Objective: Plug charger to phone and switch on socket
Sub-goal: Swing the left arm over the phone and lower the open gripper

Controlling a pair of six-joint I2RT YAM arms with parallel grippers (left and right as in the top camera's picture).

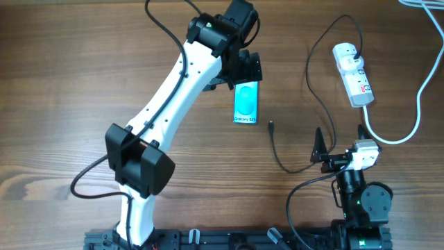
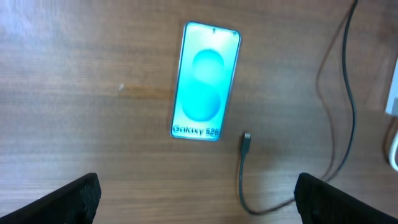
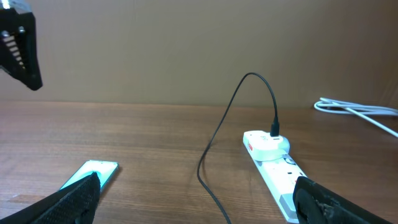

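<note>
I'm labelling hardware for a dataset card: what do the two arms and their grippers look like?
The left arm has white links with black joints and a black cable running alongside. The right arm is mostly black with a white block near the wrist. Both the left gripper and the right gripper have two black tapered fingers. No markings are legible.

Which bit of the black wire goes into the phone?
Find the phone with the blue screen on the wooden table. Right of its bottom corner lies the connector tip, not touching it. It is the small black end of the thin cable, unlike the thick white cord.
</note>
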